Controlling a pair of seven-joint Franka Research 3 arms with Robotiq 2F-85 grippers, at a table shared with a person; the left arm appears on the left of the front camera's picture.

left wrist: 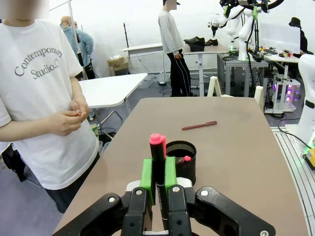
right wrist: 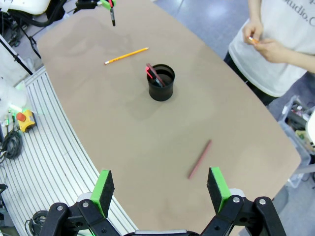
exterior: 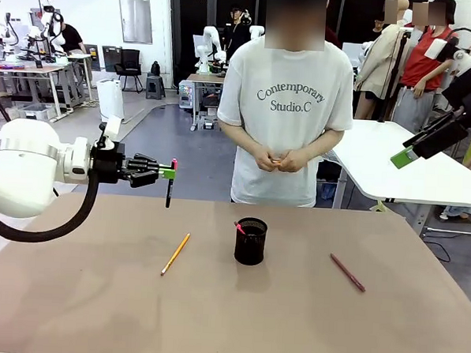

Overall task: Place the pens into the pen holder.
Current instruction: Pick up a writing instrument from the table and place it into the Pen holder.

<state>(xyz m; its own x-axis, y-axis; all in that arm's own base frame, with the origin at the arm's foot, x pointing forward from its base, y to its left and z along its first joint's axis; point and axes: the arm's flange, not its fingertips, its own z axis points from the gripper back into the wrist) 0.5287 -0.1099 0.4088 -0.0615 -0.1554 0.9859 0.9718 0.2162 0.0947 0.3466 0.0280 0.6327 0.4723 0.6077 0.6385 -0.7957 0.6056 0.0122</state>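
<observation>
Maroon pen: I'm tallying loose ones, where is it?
In the front view the maroon pen lies on the table, right of the pen holder, apart from it.

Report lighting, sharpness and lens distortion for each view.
Front view: even indoor light, only a faint shadow by the holder, sharp throughout. Left wrist view: the left pincer, shut on a pen, looms large yet looks fairly crisp. Right wrist view: the wide lens bows the table edge; shadows soft, no glare.
</observation>
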